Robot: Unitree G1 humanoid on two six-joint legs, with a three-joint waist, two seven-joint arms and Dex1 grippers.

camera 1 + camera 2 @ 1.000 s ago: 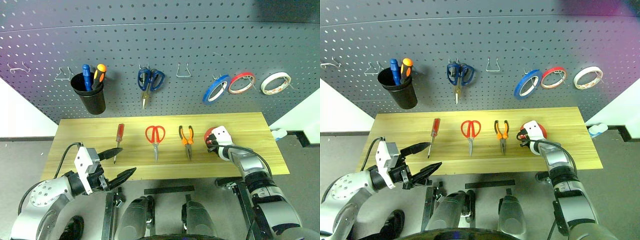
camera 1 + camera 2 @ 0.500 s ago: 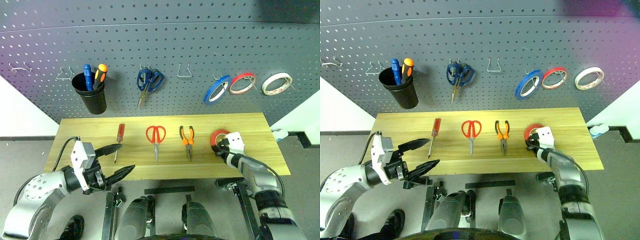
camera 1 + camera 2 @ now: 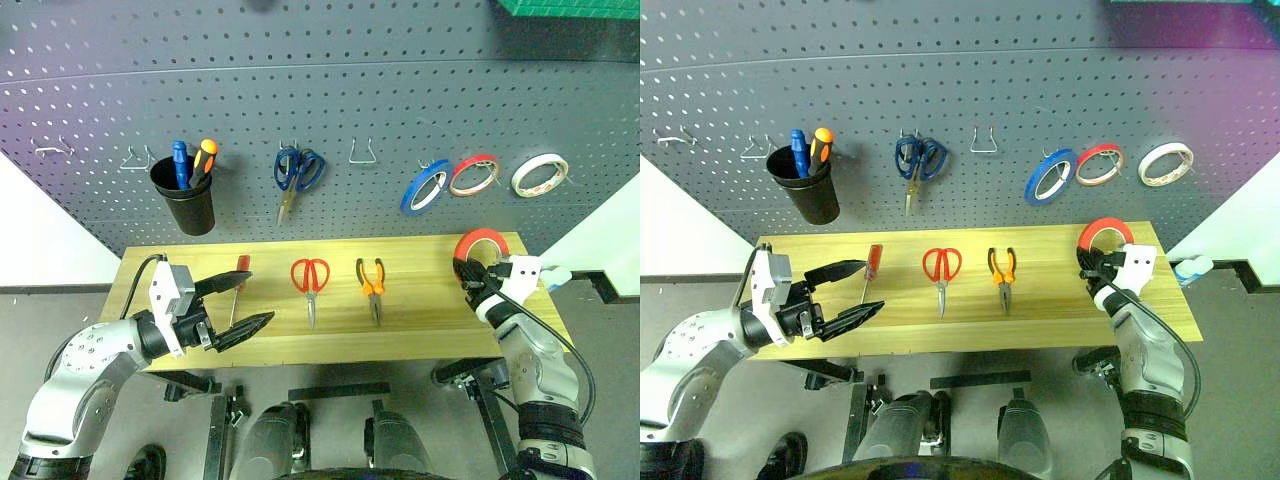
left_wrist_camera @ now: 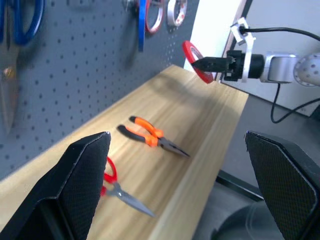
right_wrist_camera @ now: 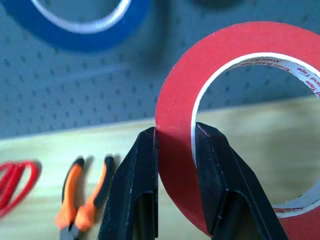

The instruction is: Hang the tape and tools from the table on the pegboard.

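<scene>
three tools lie in a row on the table [image 3: 420, 335]: screwdriver [image 3: 238, 283], red scissors [image 3: 311, 283], pliers [image 3: 371, 285], spaced well apart so each can be picked alone. the right gripper [image 3: 470, 281] is clamped on the rim of the tape [image 3: 480, 244], holding the ring upright and clear of the tabletop, likely so its hole can slip over a hook on the pegboard [image 3: 330, 90]. the left gripper [image 3: 240, 308] hovers near the screwdriver, fingers spread wide and holding nothing.

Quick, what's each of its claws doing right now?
Left gripper: open, holding nothing, over the table's front edge.
Right gripper: shut on the red tape, raised above the table.
</scene>
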